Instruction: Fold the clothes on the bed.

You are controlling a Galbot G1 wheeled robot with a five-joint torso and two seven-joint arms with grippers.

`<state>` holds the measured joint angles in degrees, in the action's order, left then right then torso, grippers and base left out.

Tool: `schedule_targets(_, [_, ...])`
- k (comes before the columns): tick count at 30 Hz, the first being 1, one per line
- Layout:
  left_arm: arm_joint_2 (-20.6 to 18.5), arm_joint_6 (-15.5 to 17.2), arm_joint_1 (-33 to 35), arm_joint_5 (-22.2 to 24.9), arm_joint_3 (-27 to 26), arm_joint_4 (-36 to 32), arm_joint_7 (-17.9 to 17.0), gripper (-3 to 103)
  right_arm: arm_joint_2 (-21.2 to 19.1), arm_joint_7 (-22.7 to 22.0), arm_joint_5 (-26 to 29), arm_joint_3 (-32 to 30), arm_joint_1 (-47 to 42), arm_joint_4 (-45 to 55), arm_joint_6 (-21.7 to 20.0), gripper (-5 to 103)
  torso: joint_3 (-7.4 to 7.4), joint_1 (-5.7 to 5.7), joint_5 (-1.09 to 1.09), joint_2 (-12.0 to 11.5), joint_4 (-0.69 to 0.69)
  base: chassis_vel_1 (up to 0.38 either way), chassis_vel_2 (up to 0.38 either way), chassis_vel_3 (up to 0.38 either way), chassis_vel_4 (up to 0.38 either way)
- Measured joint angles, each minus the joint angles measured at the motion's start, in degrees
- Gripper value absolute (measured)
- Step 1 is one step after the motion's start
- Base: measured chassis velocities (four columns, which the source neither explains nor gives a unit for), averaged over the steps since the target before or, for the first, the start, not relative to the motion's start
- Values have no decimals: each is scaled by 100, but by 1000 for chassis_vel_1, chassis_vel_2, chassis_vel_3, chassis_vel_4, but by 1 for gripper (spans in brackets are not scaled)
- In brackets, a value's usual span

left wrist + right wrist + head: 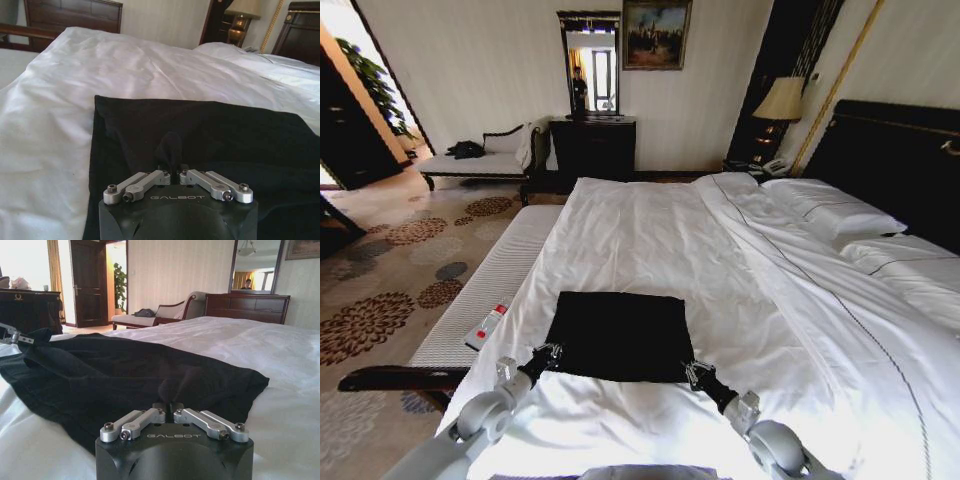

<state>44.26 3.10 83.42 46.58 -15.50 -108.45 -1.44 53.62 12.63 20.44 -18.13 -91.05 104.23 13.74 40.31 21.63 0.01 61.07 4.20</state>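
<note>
While the black soft-fabric T-shirt is lying folded into a flat rectangle near the foot of the large white-sheeted bed, the left tool is pinching its near left corner, fingers closed, and the right tool is pinching its near right corner likewise.
</note>
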Motion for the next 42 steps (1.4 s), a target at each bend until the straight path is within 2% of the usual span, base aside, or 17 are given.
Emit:
schedule_targets(1, [41,42,41,1,-17,-56,-23,2,4,8,-44,-5,-37,-2,8,8,0,0,-2,0,0,0,0,0,0])
schedule_targets(4, [107,84,250,-122,-52,-237,-57,19,12,57,-158,-54,-163,9,55,24,0,0,0,0,0,0,0,0,0])
schedule_targets(7, [111,78,368,-235,-81,-272,-42,23,7,112,-177,-112,-250,44,107,29,0,0,0,0,0,0,0,0,0])
schedule_targets(9, [226,42,547,-308,-302,-249,30,35,-35,196,-168,-242,-508,127,195,40,0,0,-1,0,0,0,0,0,0])
schedule_targets(10, [296,36,595,-298,-401,-218,48,35,-46,215,-179,-287,-584,138,249,45,0,0,-1,0,2,0,0,0,0])
schedule_targets(12, [367,26,648,-284,-505,-189,69,41,-56,224,-207,-338,-651,147,307,45,0,0,-2,0,1,0,0,0,0])
schedule_targets(14, [526,-18,839,-208,-851,-163,132,52,-80,225,-239,-480,-838,168,484,57,0,0,-2,1,0,0,0,0,0])
schedule_targets(15, [561,-34,917,-161,-993,-189,147,57,-85,209,-196,-545,-890,196,524,61,0,-1,0,0,0,0,0,0,0])
schedule_targets(17, [573,-43,954,-135,-1070,-212,154,57,-93,195,-154,-597,-919,217,538,67,0,0,0,0,0,0,0,0,0])
schedule_targets(23, [561,-147,1011,-87,-1609,-254,210,84,-164,58,414,-1054,-1164,427,555,89,0,0,-1,1,0,0,0,0,0])
schedule_targets(25, [554,-139,761,83,-1708,-41,188,95,-193,-60,634,-1139,-1160,578,397,97,0,-1,-1,1,0,0,0,0,0])
schedule_targets(32, [554,-6,96,488,-1504,403,26,100,-303,-464,1176,-1105,-785,908,-127,100,0,1,-3,1,-1,0,0,0,0])
schedule_targets(35, [465,113,-633,737,-1137,816,-34,100,-509,-794,1953,-1006,-156,972,-665,100,1,1,-1,1,0,0,0,0,0])
schedule_targets(36, [465,113,-633,737,-1137,816,-34,100,-509,-794,1953,-1006,-156,972,-665,100,1,1,-1,1,0,0,0,0,0])
schedule_targets(38, [366,213,-1281,932,-850,1180,-49,100,-718,-935,2818,-918,419,836,-1188,100,1,1,-1,0,2,0,0,0,0])
schedule_targets(40, [350,235,-1429,972,-784,1267,-50,100,-770,-972,3024,-896,561,784,-1323,100,1,1,-1,1,0,0,0,0,0])
schedule_targets(42, [301,344,-1914,1165,-543,1564,-51,100,-953,-1049,3799,-763,1107,531,-1849,100,2,2,-1,0,0,0,0,0,0])
